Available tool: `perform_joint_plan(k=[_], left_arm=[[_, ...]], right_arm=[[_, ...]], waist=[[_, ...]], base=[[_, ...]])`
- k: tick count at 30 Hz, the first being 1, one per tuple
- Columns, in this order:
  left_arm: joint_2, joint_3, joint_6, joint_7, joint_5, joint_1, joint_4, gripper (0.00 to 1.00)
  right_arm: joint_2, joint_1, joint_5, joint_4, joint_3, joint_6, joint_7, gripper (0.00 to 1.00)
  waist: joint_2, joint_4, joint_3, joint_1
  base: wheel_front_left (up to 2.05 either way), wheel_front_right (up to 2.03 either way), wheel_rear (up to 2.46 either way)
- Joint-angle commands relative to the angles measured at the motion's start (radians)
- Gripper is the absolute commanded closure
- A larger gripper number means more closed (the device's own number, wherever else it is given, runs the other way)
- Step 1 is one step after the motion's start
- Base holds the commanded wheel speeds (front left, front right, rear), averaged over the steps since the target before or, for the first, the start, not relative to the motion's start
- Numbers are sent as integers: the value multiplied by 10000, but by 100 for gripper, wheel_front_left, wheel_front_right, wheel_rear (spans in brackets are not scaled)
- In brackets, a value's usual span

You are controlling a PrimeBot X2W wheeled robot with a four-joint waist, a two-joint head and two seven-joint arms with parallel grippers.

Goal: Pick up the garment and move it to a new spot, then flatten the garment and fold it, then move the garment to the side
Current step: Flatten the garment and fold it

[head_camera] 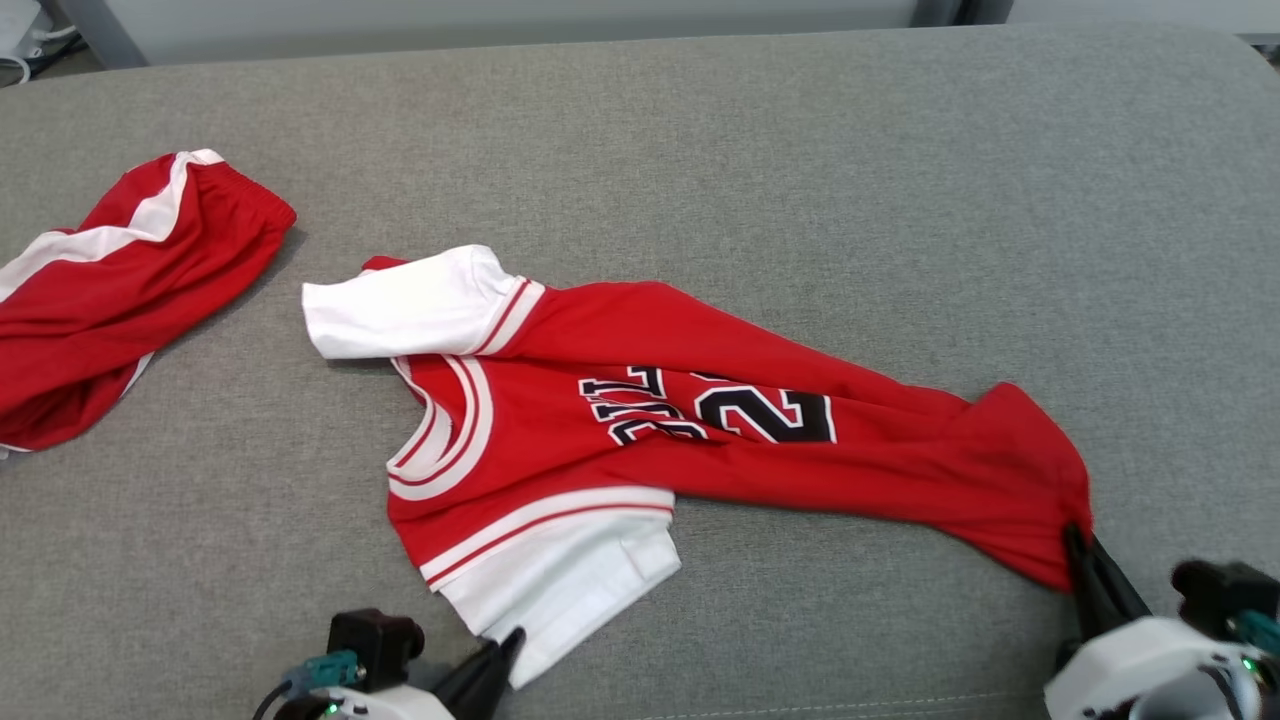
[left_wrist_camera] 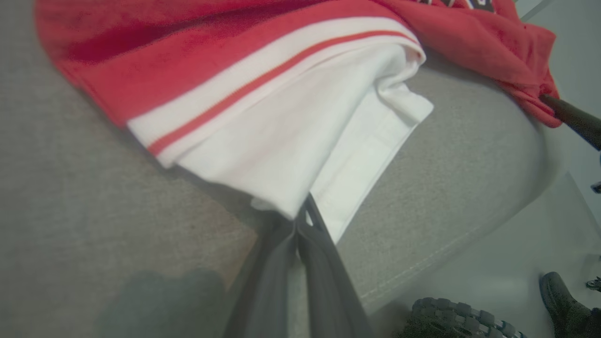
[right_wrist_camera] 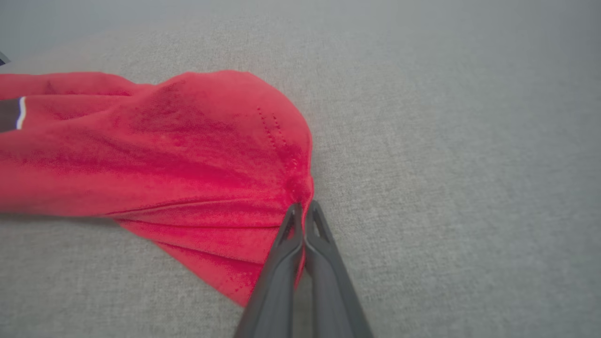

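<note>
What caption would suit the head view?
Left end effector and right end effector pinch a red jersey on a grey cushion.

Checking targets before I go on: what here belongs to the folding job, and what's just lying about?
Job: red jersey; left claw, shut on its white sleeve; right claw, shut on its red hem.
Lying about: red shorts, far left.

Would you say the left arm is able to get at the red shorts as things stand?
Probably not yet: the left hand is shut on the white sleeve of the jersey, so it would have to let go first. Bare grey cushion lies between it and the red shorts.
</note>
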Motion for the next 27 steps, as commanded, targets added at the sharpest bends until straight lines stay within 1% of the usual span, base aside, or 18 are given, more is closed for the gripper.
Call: perform_joint_plan(k=[1, 5, 6, 8, 10, 11, 13, 15, 16, 17, 18, 20, 22, 23, 25, 27], left_arm=[[298, 244, 193, 183, -140, 214, -432, 100], [629, 449, 501, 606, -548, 837, -1508, 100], [710, 550, 555, 685, -693, 959, -1842, 100], [921, 725, 428, 1042, -1100, 955, -2479, 100], [1171, 1042, 16, 1559, -1656, 280, -2995, 100], [1365, 1192, -259, 2003, -1930, -354, -3062, 100], [1731, 1465, -637, 3133, -2414, -2135, -2657, 100], [1812, 1759, -792, 4417, -3065, -4357, -1589, 100], [1772, 1978, -799, 4866, -3301, -5569, -899, 100], [1702, 2284, -710, 5059, -3420, -6809, -174, 100], [1673, 2543, -649, 5022, -3330, -8042, 480, 100], [1779, 2869, -588, 4295, -2545, -10401, 1537, 100], [1638, 2818, -752, 3354, -1779, -12152, 2317, 100], [1510, 2772, -844, 2876, -1511, -12791, 2617, 100], [1341, 2446, -1036, 2434, -1142, -13551, 3026, 100], [1164, 2352, -1146, 1760, -1137, -13574, 3109, 100]], right_arm=[[-235, 453, 112, -493, -6, 10, -199, 100], [-285, 1392, 108, -1527, -514, 10, -59, 100], [-205, 1550, 254, -1845, -648, 10, 53, 100], [-42, 1574, 814, -2475, -761, 10, 528, 100], [-141, 922, 1344, -2973, -520, 10, 1218, 100], [-244, 288, 1631, -3098, -311, 10, 1633, 100], [-441, -1569, 2154, -3001, 207, 10, 2467, 100], [-569, -3976, 2470, -2357, 761, 10, 3212, 100], [-533, -5271, 2583, -1856, 918, 10, 3376, 100], [-516, -6560, 2533, -1240, 1000, 10, 3435, 100], [-481, -7858, 2372, -667, 1035, 10, 3251, 100], [-218, -10222, 2166, 556, 536, 10, 2445, 100], [-112, -11939, 1819, 1488, 318, 10, 1409, 100], [-109, -12490, 1737, 1949, 361, 10, 1193, 100], [-178, -13116, 1687, 2621, 859, 10, 1236, 100], [-246, -13002, 1968, 2891, 1580, 10, 1463, 100]], waist=[[-1, 68, 28, 0], [-1, 174, 149, 0], [-1, 189, 161, 0], [-1, 228, 203, 0], [-1, 279, 256, 0], [-1, 304, 251, 0], [-1, 281, 126, 0], [-1, 160, -31, 0], [-1, 70, -152, 0], [-1, -38, -265, 0], [-1, -154, -338, 0], [-1, -338, -370, 0], [-1, -325, -478, 0], [-1, -263, -510, 0], [-1, -138, -452, 0], [-1, 15, -415, 0]], base=[[0, 0, 0], [0, 0, 0], [0, 0, 0], [0, 0, 0], [0, 0, 0], [0, 0, 0], [0, 0, 0], [0, 0, 0], [0, 0, 0], [0, 0, 0], [0, 0, 0], [0, 0, 0], [0, 0, 0], [0, 0, 0], [0, 0, 0], [0, 0, 0]])
